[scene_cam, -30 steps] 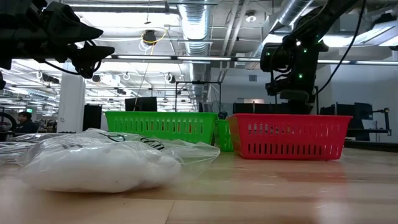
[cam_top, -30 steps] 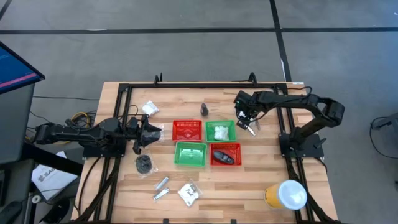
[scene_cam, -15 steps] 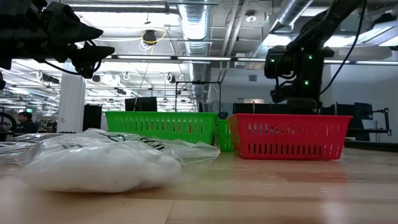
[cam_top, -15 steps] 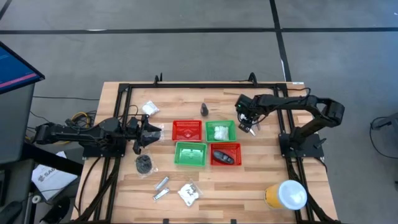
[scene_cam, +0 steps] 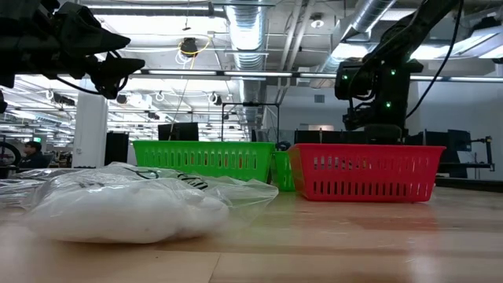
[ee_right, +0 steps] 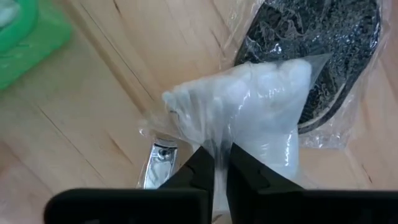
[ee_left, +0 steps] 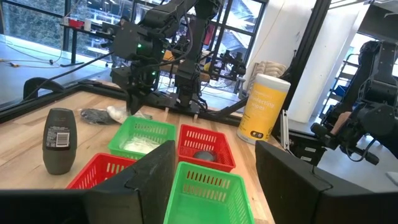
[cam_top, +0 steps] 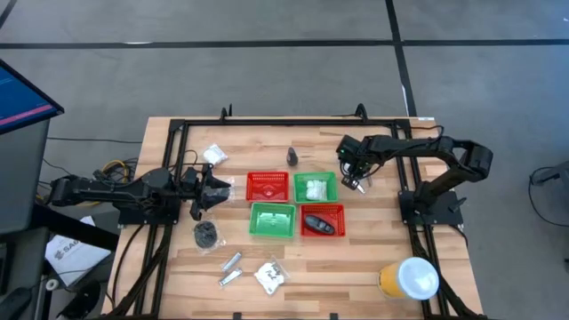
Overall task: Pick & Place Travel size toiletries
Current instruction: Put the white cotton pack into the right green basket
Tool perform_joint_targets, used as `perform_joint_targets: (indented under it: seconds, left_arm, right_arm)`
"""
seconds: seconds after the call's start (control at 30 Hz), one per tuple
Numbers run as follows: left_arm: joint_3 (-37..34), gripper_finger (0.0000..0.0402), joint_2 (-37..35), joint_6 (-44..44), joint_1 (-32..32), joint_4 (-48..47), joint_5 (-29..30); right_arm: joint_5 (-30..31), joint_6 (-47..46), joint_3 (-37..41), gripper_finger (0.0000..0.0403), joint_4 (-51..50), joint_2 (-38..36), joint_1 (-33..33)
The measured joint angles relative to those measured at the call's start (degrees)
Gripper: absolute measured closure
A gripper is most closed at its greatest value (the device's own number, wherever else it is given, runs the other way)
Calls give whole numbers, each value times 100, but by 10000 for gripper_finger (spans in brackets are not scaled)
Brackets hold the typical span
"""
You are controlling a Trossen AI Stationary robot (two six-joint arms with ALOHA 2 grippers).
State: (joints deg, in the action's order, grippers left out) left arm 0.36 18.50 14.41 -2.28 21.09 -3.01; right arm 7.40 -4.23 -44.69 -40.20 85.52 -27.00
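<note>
White crinkly packet [ee_right: 249,118] pinched by right gripper [cam_top: 355,180] right of green basket [cam_top: 316,188], left gripper [cam_top: 203,192] spread, frame left, black packet and clipper near the white one.

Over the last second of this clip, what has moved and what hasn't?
The right gripper, shut on a white packet, shifted slightly down and away from the green basket with white packets in the first half second, then held. The left gripper stayed open beside the red basket. Baskets and loose items did not move.
</note>
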Motion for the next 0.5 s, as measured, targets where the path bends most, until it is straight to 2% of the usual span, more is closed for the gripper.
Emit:
perform_joint_targets:
  seconds: [0.2,0.5]
  left_arm:
    - [0,188,0,0,2,1,0]
    - [0,188,0,0,0,-1,0]
  right_arm:
    - [-2,15,-4,398,-172,-45,0]
    - [-55,-35,-245,400,-809,-491,0]
